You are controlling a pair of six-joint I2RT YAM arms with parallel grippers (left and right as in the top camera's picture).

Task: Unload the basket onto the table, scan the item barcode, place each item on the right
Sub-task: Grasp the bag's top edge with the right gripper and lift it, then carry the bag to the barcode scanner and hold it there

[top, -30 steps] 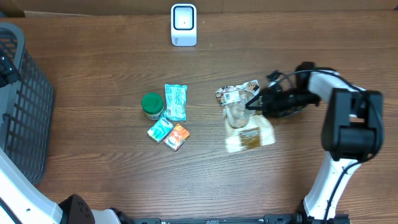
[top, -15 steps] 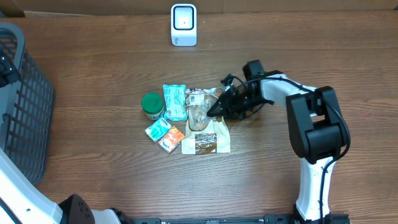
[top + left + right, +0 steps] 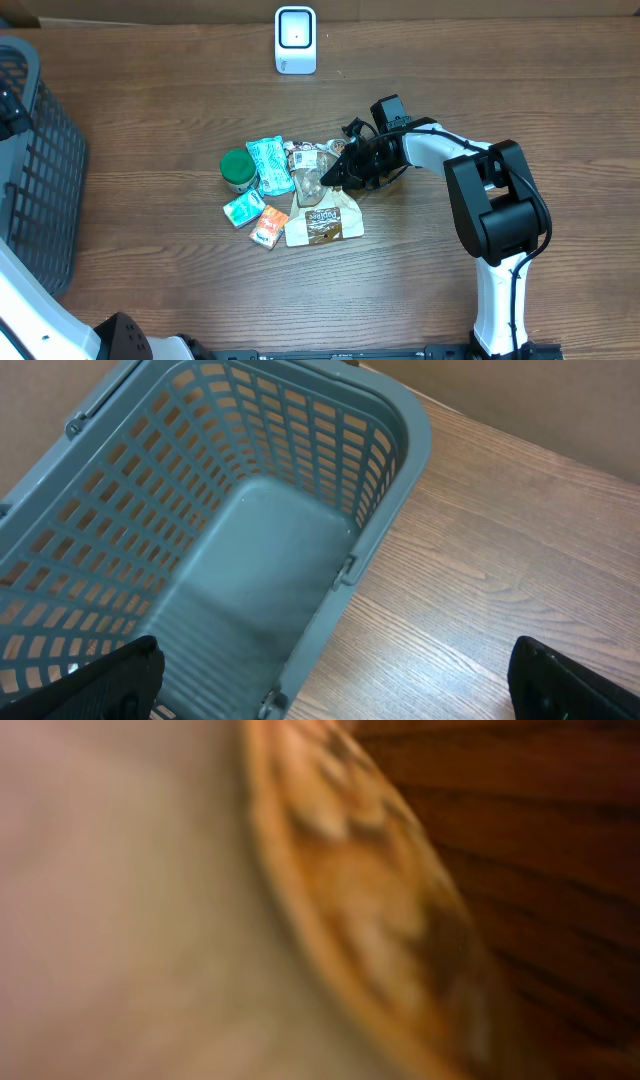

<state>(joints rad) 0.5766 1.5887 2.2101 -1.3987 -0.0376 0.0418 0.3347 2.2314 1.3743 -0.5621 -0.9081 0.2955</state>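
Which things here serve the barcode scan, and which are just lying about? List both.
For the job: white box-shaped barcode scanner; clear-and-tan plastic snack bag.

Lying about: green round lidded tub; large teal foil packet; small teal packet; small orange packet; grey plastic mesh basket.

This looks like a mock shop checkout built in a robotics lab. A white barcode scanner stands at the top centre of a wood-grain table. A grey plastic shopping basket sits at the left edge. Small packaged groceries lie in the middle: a green-lidded tub, a teal packet and a snack bag. A white robot arm at the right and brown cardboard along the top edge suggest a test bench.
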